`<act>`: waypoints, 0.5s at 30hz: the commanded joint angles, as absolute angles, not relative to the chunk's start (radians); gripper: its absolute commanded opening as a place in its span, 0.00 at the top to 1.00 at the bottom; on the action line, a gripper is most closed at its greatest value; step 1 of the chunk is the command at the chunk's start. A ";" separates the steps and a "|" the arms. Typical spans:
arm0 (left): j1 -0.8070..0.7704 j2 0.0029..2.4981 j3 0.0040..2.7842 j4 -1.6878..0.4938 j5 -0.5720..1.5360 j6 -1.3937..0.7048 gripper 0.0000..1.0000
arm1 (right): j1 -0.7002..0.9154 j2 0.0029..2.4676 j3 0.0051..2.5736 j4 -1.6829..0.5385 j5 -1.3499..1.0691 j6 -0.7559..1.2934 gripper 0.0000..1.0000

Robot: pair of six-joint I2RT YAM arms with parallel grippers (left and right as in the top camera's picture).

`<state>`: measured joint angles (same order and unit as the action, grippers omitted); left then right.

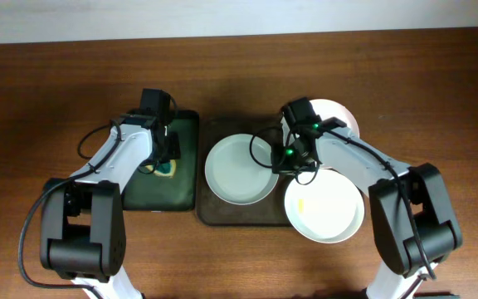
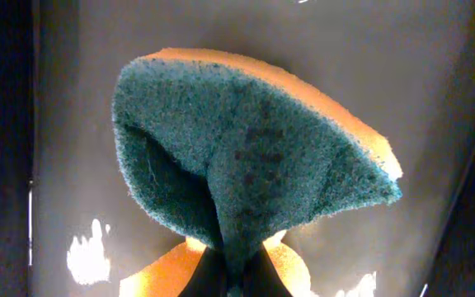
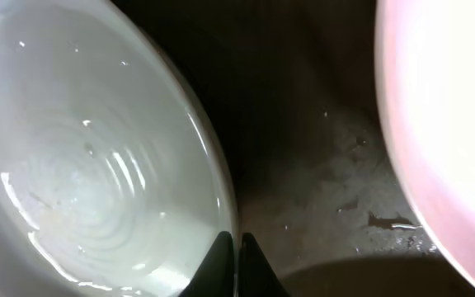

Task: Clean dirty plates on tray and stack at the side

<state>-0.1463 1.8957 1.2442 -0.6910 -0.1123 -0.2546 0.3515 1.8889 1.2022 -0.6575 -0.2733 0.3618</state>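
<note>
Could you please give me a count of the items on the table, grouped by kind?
Plates: 3
Trays: 2 (brown tray, green tray)
Sponge: 1
Total: 6

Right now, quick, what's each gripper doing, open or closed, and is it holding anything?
Left gripper: closed, holding the sponge.
Right gripper: closed, pinching the rim of the plate.

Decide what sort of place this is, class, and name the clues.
Most likely a robotics lab bench staged as a dishwashing station: two robot arms at a wooden table, white plates on a brown tray, and a teal scouring sponge pinched in the left claw.
</note>
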 commanded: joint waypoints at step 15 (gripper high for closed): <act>-0.141 1.869 1.282 -0.598 -0.147 -0.253 1.00 | 0.353 1.755 1.421 -0.825 -0.257 0.354 0.96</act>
